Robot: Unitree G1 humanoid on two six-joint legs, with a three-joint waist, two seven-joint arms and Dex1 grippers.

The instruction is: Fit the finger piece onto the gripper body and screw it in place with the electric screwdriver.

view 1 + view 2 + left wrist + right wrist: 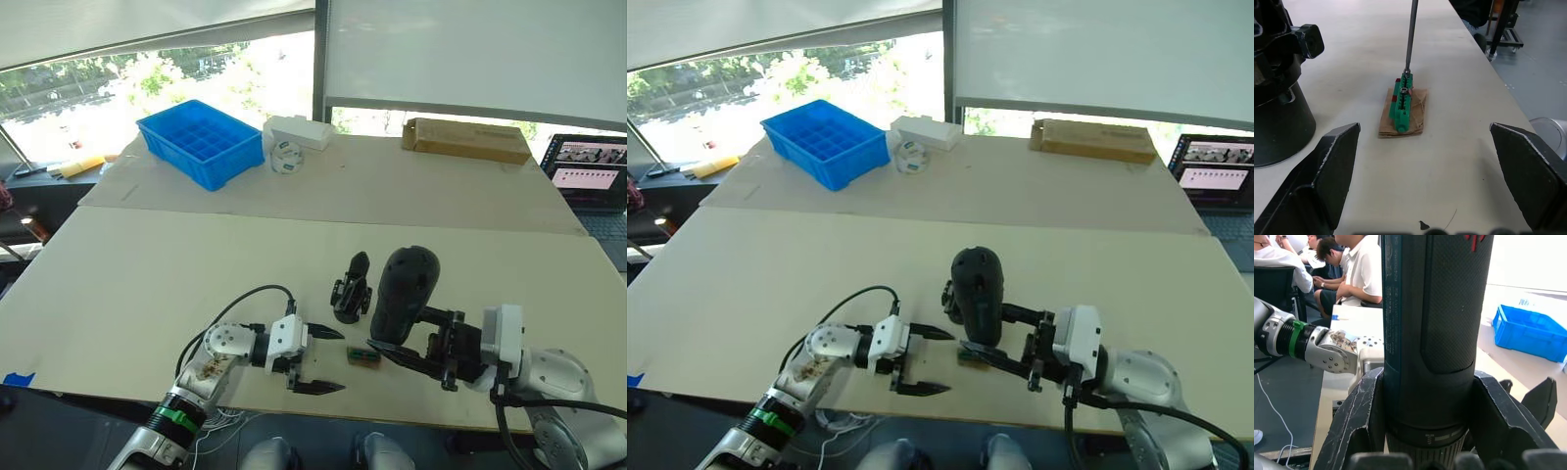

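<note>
While my right gripper clamps the electric screwdriver upright near the table's front edge, its bit rests on a green block; the gripper body stands just behind, and my left gripper gapes, holding nothing.

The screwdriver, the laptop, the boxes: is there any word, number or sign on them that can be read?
Screwdriver: red mark at its upper end, cut off, unreadable.
Screwdriver collar: tiny white print, too small to read.
Laptop screen: too small to read.
Cardboard box, white box: no readable text.
</note>
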